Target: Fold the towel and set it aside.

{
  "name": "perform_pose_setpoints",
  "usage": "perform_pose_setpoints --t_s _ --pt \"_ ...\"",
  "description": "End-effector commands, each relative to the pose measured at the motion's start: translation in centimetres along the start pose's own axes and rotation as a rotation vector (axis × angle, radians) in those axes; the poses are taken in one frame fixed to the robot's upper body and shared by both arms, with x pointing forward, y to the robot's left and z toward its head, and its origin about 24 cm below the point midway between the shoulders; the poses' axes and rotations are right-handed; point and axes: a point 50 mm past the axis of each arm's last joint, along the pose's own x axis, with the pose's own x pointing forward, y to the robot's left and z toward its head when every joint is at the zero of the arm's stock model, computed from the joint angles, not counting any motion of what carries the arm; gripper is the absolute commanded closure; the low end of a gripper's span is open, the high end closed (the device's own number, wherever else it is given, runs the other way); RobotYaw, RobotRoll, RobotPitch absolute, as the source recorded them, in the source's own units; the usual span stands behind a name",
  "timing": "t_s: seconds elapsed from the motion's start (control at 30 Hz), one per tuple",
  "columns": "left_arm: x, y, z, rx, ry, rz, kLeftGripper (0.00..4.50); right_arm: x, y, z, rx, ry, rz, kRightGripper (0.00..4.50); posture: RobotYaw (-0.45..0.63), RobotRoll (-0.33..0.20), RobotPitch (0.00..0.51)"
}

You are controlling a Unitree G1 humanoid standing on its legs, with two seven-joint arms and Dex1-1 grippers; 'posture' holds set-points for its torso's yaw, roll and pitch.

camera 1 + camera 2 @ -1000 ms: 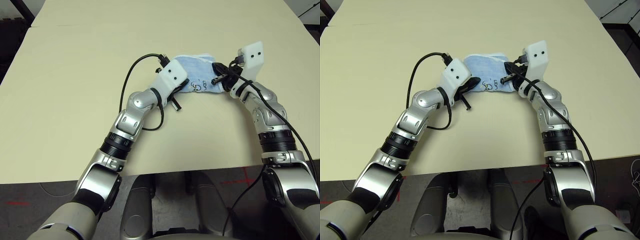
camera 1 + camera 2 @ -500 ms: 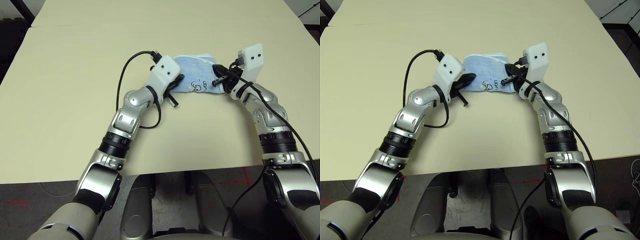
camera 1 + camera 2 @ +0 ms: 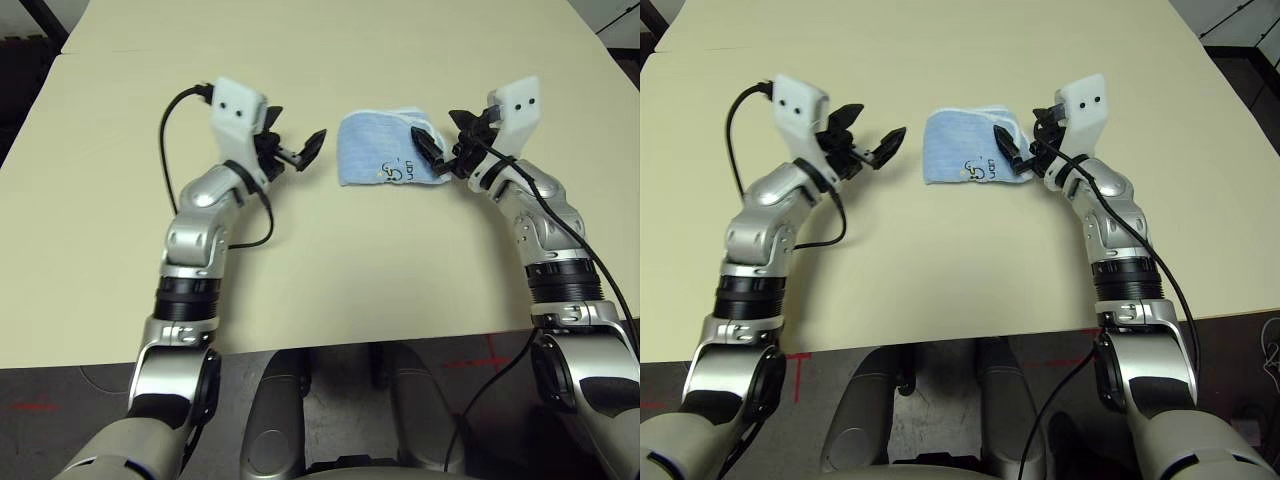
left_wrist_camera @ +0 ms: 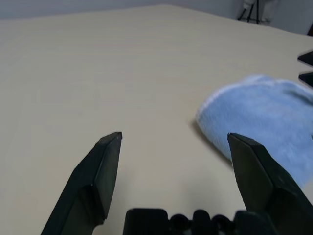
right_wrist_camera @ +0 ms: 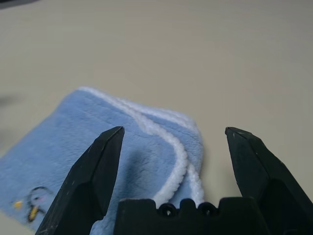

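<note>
On the beige table [image 3: 330, 270], near its middle, the folded light-blue towel [image 3: 380, 150] lies flat (white edging along its folds, a small dark motif at the near edge). Left gripper [image 3: 295, 148] hangs well apart from it, jaws spread wide and empty. Right gripper [image 3: 440, 150] hovers at the towel's right edge, jaws equally wide, gripping nothing.

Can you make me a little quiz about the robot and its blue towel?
1. True or false: the towel lies folded on the table.
2. Which gripper is nearer the towel? A) left gripper B) right gripper
3. Fill in: both grippers are ____ and hold nothing.

Key: 1 true; 2 B; 3 open.
</note>
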Motion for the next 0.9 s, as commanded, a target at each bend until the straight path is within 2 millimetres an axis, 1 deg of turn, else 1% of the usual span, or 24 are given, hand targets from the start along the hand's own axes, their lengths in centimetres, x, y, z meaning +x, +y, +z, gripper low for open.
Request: perform_pose_setpoints --t_s 0.03,0.07,0.17,0.3,0.5,0.67,0.8,0.9 --pt "-1.8 -0.3 0.6 0.003 -0.019 -0.07 0.04 -1.3 -0.4 0.4 0.017 -0.026 0.024 0.0 -0.01 0.0 0.319" --pt "-2.3 -0.3 0.8 0.007 -0.023 -0.081 0.04 -1.7 -0.5 0.5 0.011 -0.031 0.035 0.0 -0.01 0.0 0.319" --pt "-3.0 -0.2 1.0 0.006 -0.025 -0.089 0.04 -2.3 -0.6 0.6 -0.001 -0.032 0.052 0.0 -0.01 0.0 0.319" --pt "-4.1 -0.7 1.2 0.044 -0.005 -0.161 0.04 -3.6 -0.4 0.9 -0.008 -0.04 0.093 0.0 0.0 0.0 0.319" --pt "-4.5 -1.7 2.1 0.074 -0.006 -0.259 0.04 -5.2 -0.4 0.9 0.017 -0.013 0.121 0.0 0.0 0.0 0.315" --pt "-4.7 -2.1 2.8 0.11 -0.019 -0.298 0.04 -6.2 -0.5 0.6 0.033 0.019 0.119 0.0 0.0 0.0 0.313" --pt "-4.9 -2.2 3.0 0.124 -0.043 -0.328 0.04 -6.9 -0.7 0.1 0.071 0.048 0.092 0.0 0.0 0.0 0.312" --pt "-5.1 -2.2 2.9 0.12 -0.054 -0.341 0.04 -7.9 -1.5 -0.5 0.125 0.07 0.029 0.0 0.0 0.0 0.311"
